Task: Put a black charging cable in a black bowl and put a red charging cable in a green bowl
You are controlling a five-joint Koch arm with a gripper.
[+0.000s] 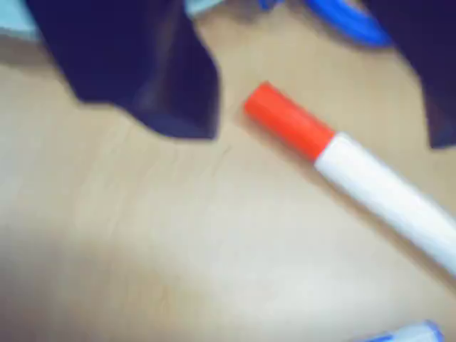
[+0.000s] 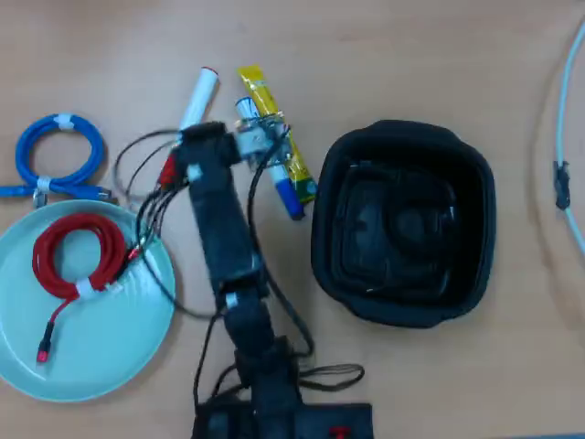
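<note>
Lying coiled in the green bowl (image 2: 137, 352), the red charging cable (image 2: 78, 256) sits in the upper left part of the dish in the overhead view, white band at the coil's lower edge, one tail running down to a red-tipped plug. Judgement: light, limp, springy; best pinched across the banded bundle if it must be moved, since a single loop would slip or unwind.

The black bowl (image 2: 475, 183) stands well apart to the right. Dark loops inside may be the black charging cable, but black on black is too murky to confirm. If it is, judgement: equally light and soft, hard to see for any grasp.

The gripper (image 1: 313, 78) is near the table, above the white marker with red cap (image 1: 356, 167). In the wrist view two dark jaws sit apart at left and right with bare wood and the marker's red cap between them: released, holding nothing.

Surroundings: the blue coiled cable (image 2: 59, 155) lies just above the green bowl's rim; a yellow packet (image 2: 270, 119) and a blue-tipped pen (image 2: 285, 197) sit between arm and black bowl. The robot's own wires drape over the green bowl's right rim, a possible snag.
</note>
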